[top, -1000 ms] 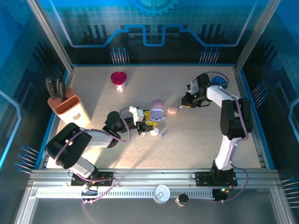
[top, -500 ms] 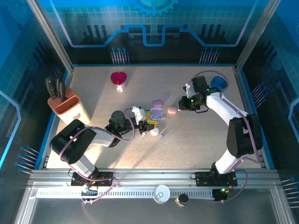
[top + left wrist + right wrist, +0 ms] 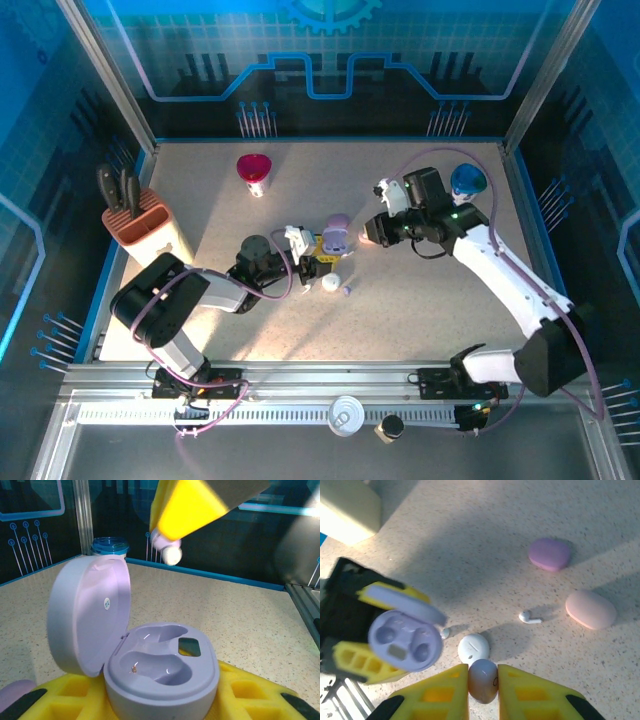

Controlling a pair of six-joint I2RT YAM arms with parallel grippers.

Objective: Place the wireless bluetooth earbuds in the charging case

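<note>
The left gripper (image 3: 161, 690) has its yellow jaws clenched on the lavender charging case (image 3: 165, 662). The case stands with its lid open and leaning to the left, and its two hollows face up. The right gripper (image 3: 483, 672) holds one pale earbud (image 3: 483, 682) tight between its jaws. In the left wrist view this earbud hangs above the open case and does not touch it.

On the bench (image 3: 485, 540) lie three more. A lavender earbud is by the white round case. A white earbud with a stem (image 3: 530, 617) is between the white round case (image 3: 473, 649) and the pink case (image 3: 591, 610). A small white earbud (image 3: 444, 632) is just beside the open case. A closed purple case (image 3: 550, 554) lies near the pink one, on the side away from the right gripper
</note>
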